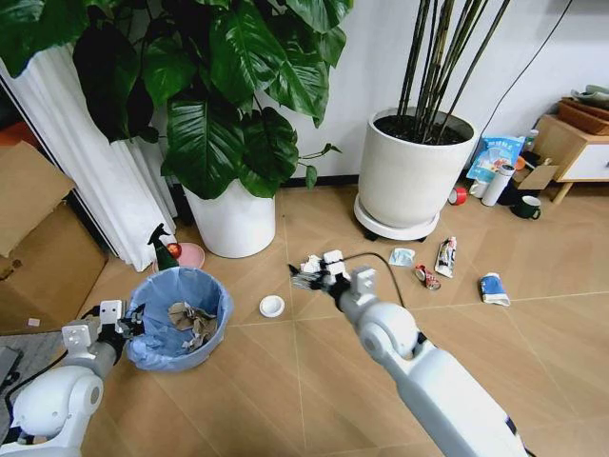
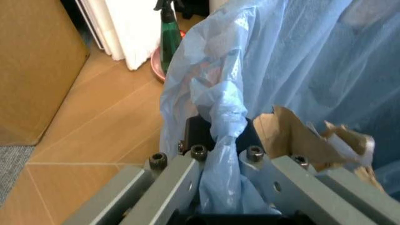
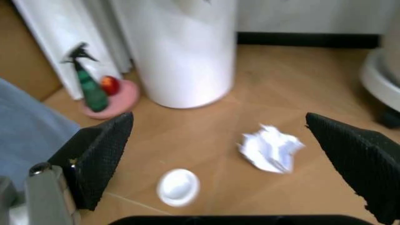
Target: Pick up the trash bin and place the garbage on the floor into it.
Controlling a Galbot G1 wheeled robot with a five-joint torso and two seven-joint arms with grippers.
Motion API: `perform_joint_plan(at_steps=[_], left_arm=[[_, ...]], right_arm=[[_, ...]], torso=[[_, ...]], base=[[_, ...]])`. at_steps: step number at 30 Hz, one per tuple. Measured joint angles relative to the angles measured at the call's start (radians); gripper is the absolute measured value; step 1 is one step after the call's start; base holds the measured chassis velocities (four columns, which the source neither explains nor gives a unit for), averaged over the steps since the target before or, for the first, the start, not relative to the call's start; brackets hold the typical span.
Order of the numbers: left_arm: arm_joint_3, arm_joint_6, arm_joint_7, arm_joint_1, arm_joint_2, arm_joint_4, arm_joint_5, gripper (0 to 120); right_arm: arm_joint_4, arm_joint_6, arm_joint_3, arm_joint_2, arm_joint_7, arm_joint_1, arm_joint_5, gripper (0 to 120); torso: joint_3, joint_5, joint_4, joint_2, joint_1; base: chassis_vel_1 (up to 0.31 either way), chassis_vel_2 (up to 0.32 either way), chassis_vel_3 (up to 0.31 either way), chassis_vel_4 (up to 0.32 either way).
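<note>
Our right hand (image 1: 306, 278) hangs released, fingers spread wide, well above the light tan chevron-patterned wood-look floor (image 1: 285, 381), and the crumpled ball of white paper (image 3: 271, 148) lies just ahead of it, between the two dark textured fingers (image 3: 100, 157) as the right wrist view frames them. This is the relation we judge the next move to turn on: the paper sits almost under the hand, a little toward the big white plant pot (image 1: 233, 221), while the flat white plastic disc (image 1: 271, 306) lies nearer the bin. The paper is a soft, irregular wad with no clear long axis.

Our left hand (image 2: 218, 187) is clenched on the rim of the small round trash bin lined with a crinkly light blue plastic bag (image 1: 178, 316), the thin film bunched between its grey metal fingers; torn brown cardboard scraps (image 1: 190, 322) lie inside. Farther right lie a red crushed wrapper (image 1: 427, 277), a white printed tube (image 1: 445, 256) and a blue-white wrapper (image 1: 494, 288).
</note>
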Motion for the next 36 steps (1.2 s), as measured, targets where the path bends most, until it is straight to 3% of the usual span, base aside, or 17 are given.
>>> perform_joint_plan(at_steps=[1,11,36], left_arm=[[-0.003,-0.002,0.000,0.004,0.000,-0.002,0.000,0],[-0.003,-0.006,0.000,0.009,-0.015,-0.011,0.004,0],[0.006,-0.012,0.001,0.013,-0.021,-0.024,0.015,0]], right_arm=[[0.005,0.015,0.057,0.001,-0.016,-0.050,-0.032,100],[0.060,0.039,0.180,0.002,-0.061,-0.174,-0.077,100],[0.074,0.070,0.196,0.019,-0.091,-0.224,-0.113,100]], torso=[[0.000,-0.0002,-0.0003,0.000,0.000],[0.000,-0.0002,-0.0002,0.000,0.000],[0.000,-0.0004,0.0000,0.000,0.000]], base=[[0.000,0.000,0.000,0.000],[0.000,0.000,0.000,0.000],[-0.037,0.031,0.036,-0.037]])
